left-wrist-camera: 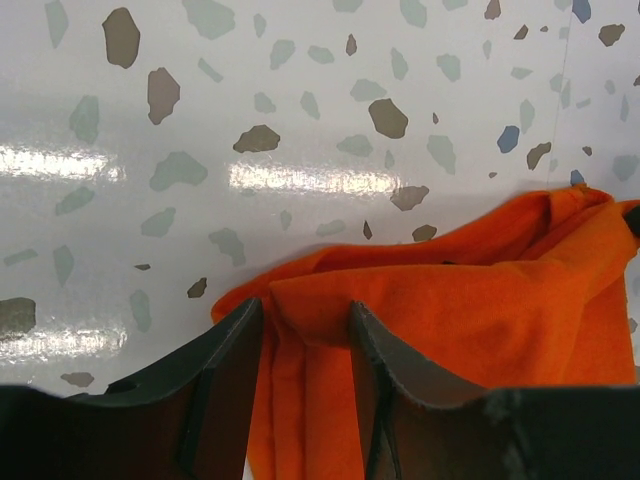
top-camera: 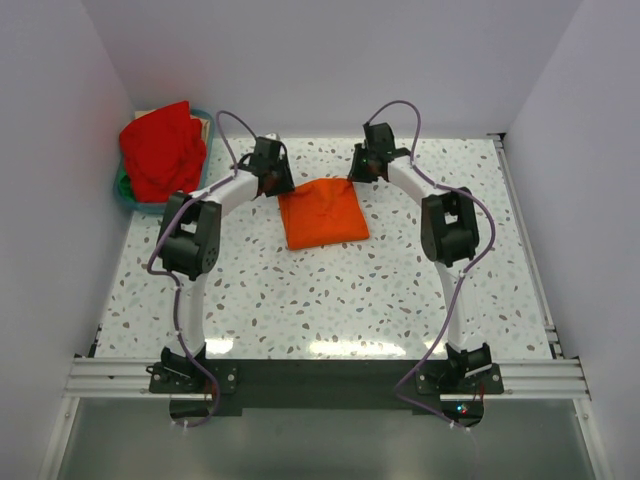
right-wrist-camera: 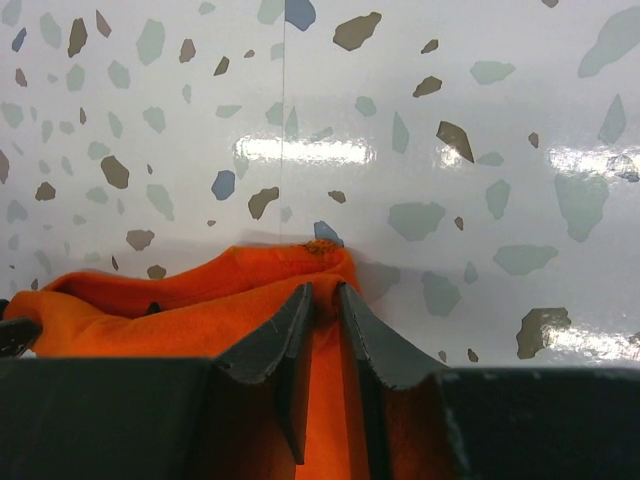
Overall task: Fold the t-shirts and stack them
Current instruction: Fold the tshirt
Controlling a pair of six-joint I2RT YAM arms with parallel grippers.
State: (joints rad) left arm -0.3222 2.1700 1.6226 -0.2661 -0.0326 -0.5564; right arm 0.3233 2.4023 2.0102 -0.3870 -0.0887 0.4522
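Observation:
An orange t-shirt (top-camera: 322, 215) lies folded into a rough square at the table's far middle. My left gripper (top-camera: 281, 188) is at its far left corner. In the left wrist view the left gripper (left-wrist-camera: 305, 315) has its jaws apart, with a fold of the orange t-shirt (left-wrist-camera: 480, 310) between them. My right gripper (top-camera: 356, 178) is at the far right corner. In the right wrist view the right gripper (right-wrist-camera: 323, 290) has its jaws closed on the edge of the orange t-shirt (right-wrist-camera: 180, 300).
A teal basket (top-camera: 124, 196) at the far left holds a heap of red t-shirts (top-camera: 162, 150). White walls close in the table on the left, back and right. A metal rail (top-camera: 320, 375) runs along the near edge.

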